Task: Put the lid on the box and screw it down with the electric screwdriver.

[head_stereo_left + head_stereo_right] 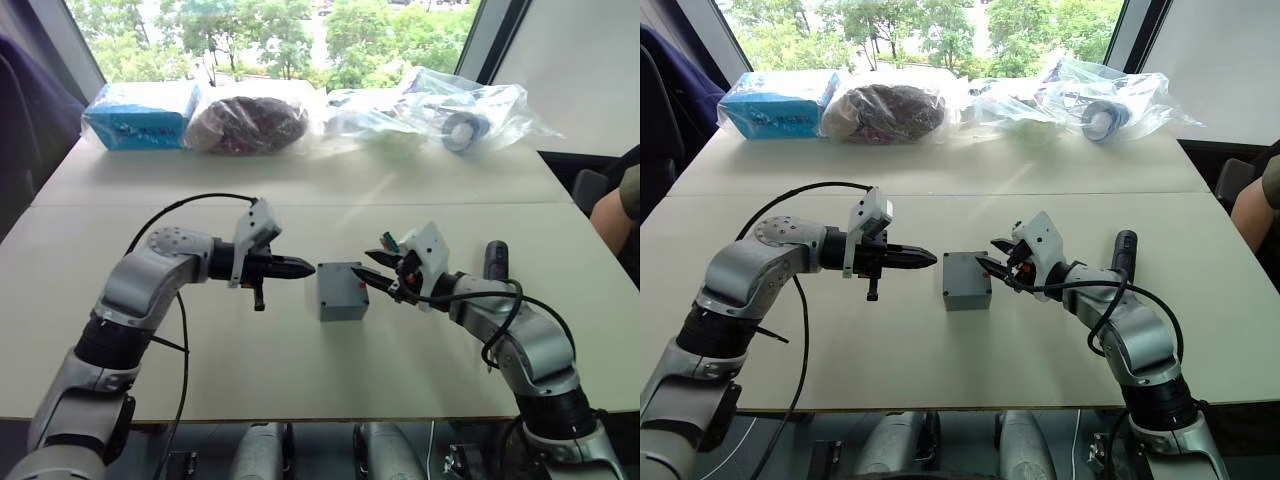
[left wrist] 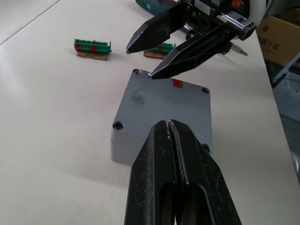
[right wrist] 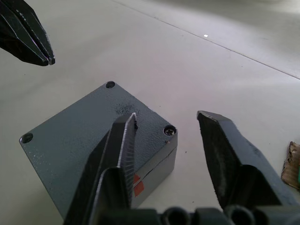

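Lid [image 2: 164, 105] sits on box [image 1: 342, 300] — placement done; screwdriver [image 1: 495, 260] untouched on surface [image 1: 300, 370]. Left hand [image 1: 300, 267] pressed together, right hand [image 1: 375, 270] spread — screwing left.

Lid [image 2: 164, 105] covers the box [image 1: 343, 305], so inside is hidden; corner holes too small to tell if screws are in, exc. one w/ a metal glint. Electric screwdriver [image 1: 495, 259] partly hidden behind right arm, tip visible. Person at right edge cut off, only an arm [image 1: 612, 212] showing.
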Robot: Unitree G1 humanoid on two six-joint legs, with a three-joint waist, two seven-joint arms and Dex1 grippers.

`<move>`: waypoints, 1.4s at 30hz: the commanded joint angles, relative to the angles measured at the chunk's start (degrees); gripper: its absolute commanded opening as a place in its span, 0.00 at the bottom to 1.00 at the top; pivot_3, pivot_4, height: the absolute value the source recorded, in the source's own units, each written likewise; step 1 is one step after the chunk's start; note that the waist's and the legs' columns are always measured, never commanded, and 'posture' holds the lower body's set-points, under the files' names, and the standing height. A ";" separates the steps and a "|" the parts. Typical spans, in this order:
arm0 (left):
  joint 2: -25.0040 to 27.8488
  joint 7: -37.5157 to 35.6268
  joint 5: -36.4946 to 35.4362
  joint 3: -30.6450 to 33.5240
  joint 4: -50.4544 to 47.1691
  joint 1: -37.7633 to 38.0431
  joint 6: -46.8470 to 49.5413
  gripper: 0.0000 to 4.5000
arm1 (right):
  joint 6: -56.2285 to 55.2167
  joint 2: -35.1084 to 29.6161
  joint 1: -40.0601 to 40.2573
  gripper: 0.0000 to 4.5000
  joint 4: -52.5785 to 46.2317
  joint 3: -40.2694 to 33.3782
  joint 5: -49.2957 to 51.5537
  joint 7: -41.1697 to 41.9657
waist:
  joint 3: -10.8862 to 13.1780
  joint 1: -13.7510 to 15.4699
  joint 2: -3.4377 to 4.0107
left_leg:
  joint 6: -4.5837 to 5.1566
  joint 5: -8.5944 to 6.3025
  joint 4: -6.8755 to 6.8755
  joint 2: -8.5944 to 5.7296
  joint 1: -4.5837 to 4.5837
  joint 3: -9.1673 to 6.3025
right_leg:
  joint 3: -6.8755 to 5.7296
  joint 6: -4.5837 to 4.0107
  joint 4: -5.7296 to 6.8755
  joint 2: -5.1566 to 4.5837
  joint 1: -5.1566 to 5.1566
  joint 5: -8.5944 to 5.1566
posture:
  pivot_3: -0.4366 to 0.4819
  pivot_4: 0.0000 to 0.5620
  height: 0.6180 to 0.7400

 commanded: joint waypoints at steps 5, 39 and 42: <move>-0.08 -2.53 -0.72 0.38 0.18 -1.96 -2.66 0.00 | 12.75 -3.44 -2.54 0.46 -6.73 -14.88 10.47 -3.25 | 0.00 0.04 0.00 | 0.00 0.00 0.00 0.02 0.00 0.00 | 0.00 0.00 0.00 0.00 0.00 0.00 | 0.48 0.27 1.00; -1.93 -6.04 3.34 -4.88 -7.20 -2.03 -12.16 0.00 | 49.63 -41.89 -22.83 1.00 43.24 2.88 66.48 -41.66 | 0.02 -0.04 -0.02 | 0.16 -0.09 -0.03 0.09 0.14 0.37 | 0.36 -0.04 -0.10 0.01 -0.01 -0.02 | 0.48 0.27 1.00; -1.80 -4.43 3.02 -4.36 -8.19 -0.82 -10.76 0.00 | 49.63 -39.87 -24.30 1.00 44.53 4.81 64.21 -42.75 | 0.02 0.11 -0.02 | 0.17 -0.10 -0.03 0.08 0.13 0.40 | 0.36 -0.03 -0.09 -0.01 -0.01 -0.02 | 0.48 0.27 1.00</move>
